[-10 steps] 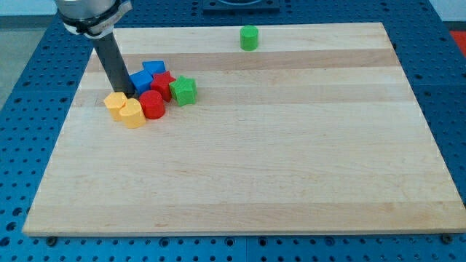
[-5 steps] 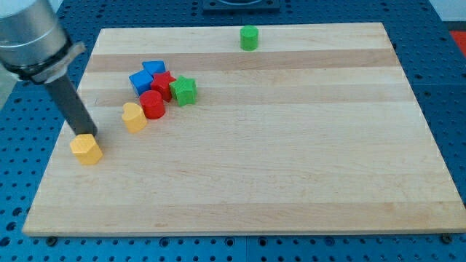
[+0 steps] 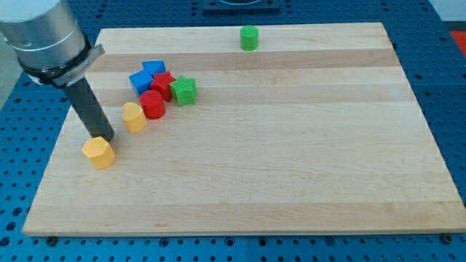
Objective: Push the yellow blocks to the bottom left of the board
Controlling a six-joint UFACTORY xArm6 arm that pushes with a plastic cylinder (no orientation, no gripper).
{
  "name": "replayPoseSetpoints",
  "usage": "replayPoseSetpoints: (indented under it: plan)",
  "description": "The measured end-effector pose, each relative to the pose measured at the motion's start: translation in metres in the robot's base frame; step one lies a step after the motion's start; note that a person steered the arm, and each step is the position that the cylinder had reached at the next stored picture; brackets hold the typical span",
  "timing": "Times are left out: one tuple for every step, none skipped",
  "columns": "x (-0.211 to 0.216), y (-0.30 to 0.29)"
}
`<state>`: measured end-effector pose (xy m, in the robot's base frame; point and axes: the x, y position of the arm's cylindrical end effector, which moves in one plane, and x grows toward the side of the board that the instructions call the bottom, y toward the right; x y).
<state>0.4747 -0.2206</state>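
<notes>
A yellow hexagonal block (image 3: 98, 153) lies near the board's left edge, below the middle. My tip (image 3: 104, 137) touches its upper side. A second yellow block (image 3: 134, 116) lies up and to the right of it, against a red cylinder (image 3: 152, 104). The rod slants up to the view's left to the arm.
A cluster sits at the upper left: two blue blocks (image 3: 146, 75), a red star block (image 3: 163, 84) and a green star block (image 3: 183, 90). A green cylinder (image 3: 249, 37) stands alone near the top edge. The wooden board (image 3: 291, 160) lies on a blue perforated table.
My tip has pushed one yellow block out of the cluster, down and left, then a little to the right. The other yellow block stayed by the red cylinder.
</notes>
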Motion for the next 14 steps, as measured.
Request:
replayPoseSetpoints:
  plan:
    - [0.019,0.004]
    - [0.045,0.004]
    - [0.055,0.004]
    - [0.038,0.003]
    - [0.014,-0.012]
    - [-0.021,-0.030]
    - [-0.058,-0.031]
    - [-0.079,-0.007]
    - [-0.079,0.023]
    - [-0.070,0.029]
    - [-0.050,0.029]
    - [-0.031,0.031]
    - [-0.030,0.045]
    - [-0.029,0.068]
